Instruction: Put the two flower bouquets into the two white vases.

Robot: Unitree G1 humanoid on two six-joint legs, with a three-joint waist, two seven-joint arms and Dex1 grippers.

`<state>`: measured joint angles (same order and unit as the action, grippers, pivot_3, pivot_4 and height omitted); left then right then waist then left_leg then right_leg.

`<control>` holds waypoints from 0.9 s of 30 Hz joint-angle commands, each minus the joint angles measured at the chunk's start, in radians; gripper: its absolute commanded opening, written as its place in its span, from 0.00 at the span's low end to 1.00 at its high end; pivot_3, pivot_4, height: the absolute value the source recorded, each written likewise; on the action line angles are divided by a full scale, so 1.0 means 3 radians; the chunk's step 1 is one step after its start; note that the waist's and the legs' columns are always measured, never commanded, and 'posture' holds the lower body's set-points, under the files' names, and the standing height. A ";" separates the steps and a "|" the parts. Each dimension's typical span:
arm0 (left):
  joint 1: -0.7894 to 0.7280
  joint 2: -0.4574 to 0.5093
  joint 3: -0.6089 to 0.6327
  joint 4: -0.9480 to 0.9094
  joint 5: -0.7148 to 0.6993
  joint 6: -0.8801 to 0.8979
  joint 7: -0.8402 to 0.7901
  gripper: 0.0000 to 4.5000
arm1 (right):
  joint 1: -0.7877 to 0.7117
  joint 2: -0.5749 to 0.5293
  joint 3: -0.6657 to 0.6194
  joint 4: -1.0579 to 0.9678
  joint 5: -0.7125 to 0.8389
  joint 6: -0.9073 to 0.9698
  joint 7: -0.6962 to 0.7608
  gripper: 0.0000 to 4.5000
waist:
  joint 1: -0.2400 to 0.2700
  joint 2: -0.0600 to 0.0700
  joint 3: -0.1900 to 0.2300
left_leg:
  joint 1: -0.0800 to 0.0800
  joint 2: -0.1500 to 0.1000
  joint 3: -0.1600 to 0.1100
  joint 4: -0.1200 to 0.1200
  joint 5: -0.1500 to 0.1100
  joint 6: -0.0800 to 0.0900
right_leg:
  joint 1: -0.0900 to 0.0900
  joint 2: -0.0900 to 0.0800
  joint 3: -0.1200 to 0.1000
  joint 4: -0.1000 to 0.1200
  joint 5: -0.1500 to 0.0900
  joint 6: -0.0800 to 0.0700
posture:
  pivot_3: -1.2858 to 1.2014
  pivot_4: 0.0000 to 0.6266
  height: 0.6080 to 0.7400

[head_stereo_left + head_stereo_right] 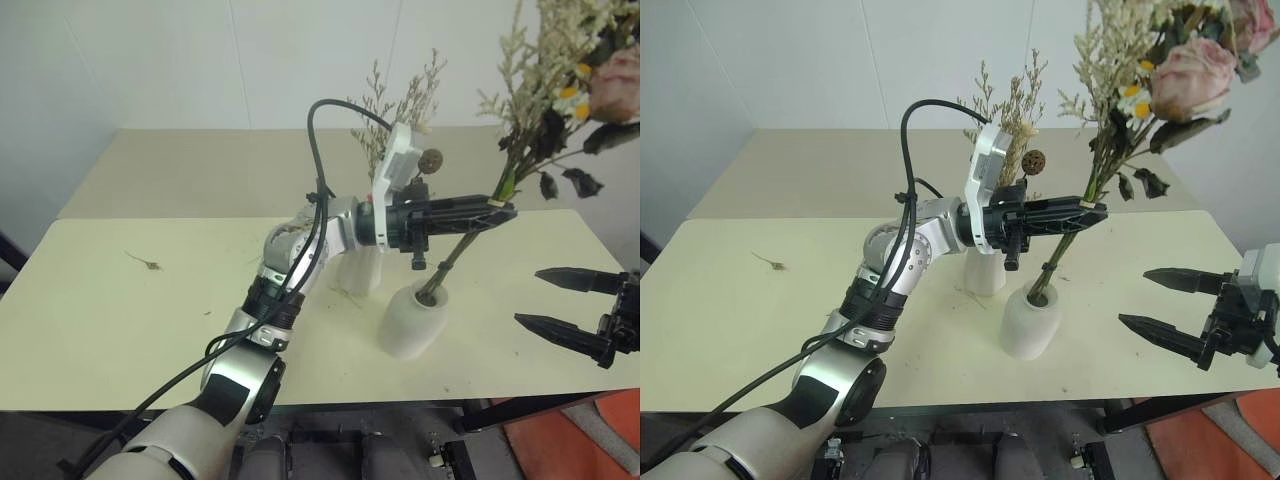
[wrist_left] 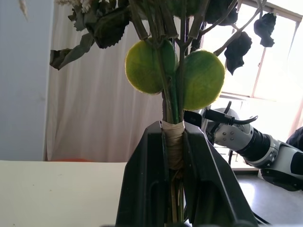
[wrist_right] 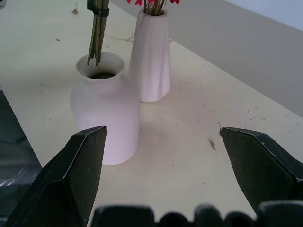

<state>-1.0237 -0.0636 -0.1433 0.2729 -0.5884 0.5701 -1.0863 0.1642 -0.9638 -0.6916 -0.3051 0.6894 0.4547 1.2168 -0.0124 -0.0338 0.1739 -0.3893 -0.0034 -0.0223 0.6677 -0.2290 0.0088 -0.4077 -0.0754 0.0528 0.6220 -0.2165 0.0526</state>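
Left gripper clamps the rose bouquet by its wrapped stems, their tips inside the rounded vase.
Right gripper hangs wide open and empty at three o'clock of that vase; the tall vase, at eleven o'clock, holds the slim bouquet.

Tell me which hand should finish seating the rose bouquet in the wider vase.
Left. The left hand is already shut on the rose bouquet, whose stem ends sit in the mouth of the wider vase. The right hand is open, empty and off to the side.
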 commanded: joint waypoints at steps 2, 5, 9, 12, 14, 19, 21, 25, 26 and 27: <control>0.0045 -0.0012 -0.0082 -0.0092 0.0069 -0.0082 -0.0016 0.03 | 0.0030 0.0012 -0.0195 -0.0096 0.0059 -0.0027 -0.0025 1.00 | -0.0001 0.0000 0.0000 | 0.0000 0.0000 0.0000 0.0000 0.0000 0.0000 | 0.0000 0.0000 0.0000 0.0000 0.0000 0.0000 | 0.52 0.24 1.00; 0.0099 -0.0003 -0.0138 -0.0080 0.0145 -0.0116 -0.0011 0.03 | 0.0048 0.0013 -0.0209 -0.0106 0.0060 -0.0024 -0.0028 1.00 | -0.0001 0.0000 0.0000 | 0.0000 0.0000 0.0000 0.0000 0.0000 0.0000 | 0.0000 0.0000 0.0000 0.0000 0.0000 0.0000 | 0.52 0.24 1.00; 0.0159 -0.0023 -0.0181 -0.0056 0.0224 -0.0157 0.0025 0.03 | 0.0046 0.0004 -0.0208 -0.0105 0.0056 -0.0020 -0.0028 1.00 | -0.0001 0.0000 0.0000 | 0.0000 0.0000 0.0000 0.0000 0.0000 0.0000 | 0.0000 0.0000 0.0000 0.0000 0.0000 0.0000 | 0.52 0.24 1.00; 0.0185 -0.0036 -0.0200 -0.0050 0.0270 -0.0182 0.0037 0.03 | 0.0040 -0.0006 -0.0202 -0.0093 0.0050 -0.0023 -0.0021 1.00 | 0.0001 0.0000 0.0000 | 0.0000 0.0000 0.0000 0.0000 0.0000 0.0000 | 0.0000 0.0000 0.0000 -0.0001 0.0000 0.0000 | 0.52 0.24 1.00; 0.0199 -0.0044 -0.0206 -0.0051 0.0289 -0.0184 0.0049 0.03 | 0.0036 -0.0019 -0.0194 -0.0084 0.0038 -0.0027 -0.0014 1.00 | 0.0000 0.0000 0.0000 | -0.0001 0.0000 0.0000 0.0000 0.0000 0.0000 | 0.0000 0.0000 0.0000 -0.0002 0.0000 0.0000 | 0.52 0.24 1.00; 0.0301 -0.0019 -0.0250 -0.0119 0.0314 -0.0177 0.0064 0.03 | 0.0055 -0.0051 -0.0177 -0.0082 -0.0017 -0.0040 0.0003 1.00 | 0.0000 0.0000 0.0000 | 0.0000 0.0000 0.0000 -0.0001 -0.0001 0.0000 | 0.0000 0.0000 0.0000 -0.0002 0.0000 0.0000 | 0.52 0.24 1.00; 0.0339 0.0001 -0.0261 -0.0143 0.0320 -0.0165 0.0059 0.03 | 0.0061 -0.0056 -0.0174 -0.0082 -0.0036 -0.0046 0.0007 1.00 | 0.0000 0.0000 0.0000 | 0.0000 0.0000 0.0000 0.0000 -0.0001 0.0000 | 0.0000 0.0000 0.0000 -0.0002 0.0000 0.0000 | 0.52 0.24 1.00; 0.0418 0.0053 -0.0268 -0.0207 0.0310 -0.0103 0.0065 0.03 | 0.0056 -0.0059 -0.0186 -0.0081 -0.0026 -0.0029 0.0018 1.00 | -0.0001 0.0001 0.0000 | 0.0000 0.0001 0.0000 -0.0001 -0.0001 0.0000 | 0.0000 0.0000 0.0000 -0.0002 0.0000 0.0000 | 0.52 0.24 1.00; 0.0430 0.0063 -0.0270 -0.0221 0.0308 -0.0092 0.0069 0.03 | 0.0054 -0.0061 -0.0185 -0.0079 -0.0027 -0.0027 0.0020 1.00 | 0.0002 0.0000 0.0000 | 0.0000 0.0001 0.0000 -0.0001 -0.0001 0.0000 | 0.0000 0.0000 0.0000 -0.0002 0.0000 0.0000 | 0.52 0.24 1.00; 0.0435 0.0070 -0.0271 -0.0231 0.0310 -0.0076 0.0080 0.11 | 0.0049 -0.0064 -0.0181 -0.0076 -0.0026 -0.0026 0.0019 1.00 | 0.0002 0.0000 0.0000 | 0.0000 0.0000 0.0000 -0.0001 -0.0001 0.0000 | 0.0000 0.0000 0.0000 -0.0002 0.0000 0.0000 | 0.52 0.24 1.00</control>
<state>-0.8873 -0.0393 -0.2201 0.2461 -0.4897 0.5451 -1.0663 0.1825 -0.9630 -0.7172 -0.3154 0.6793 0.4548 1.2203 -0.0117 -0.0337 0.1739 -0.3895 -0.0033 -0.0224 0.6675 -0.2292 0.0090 -0.4077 -0.0755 0.0528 0.6214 -0.2165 0.0526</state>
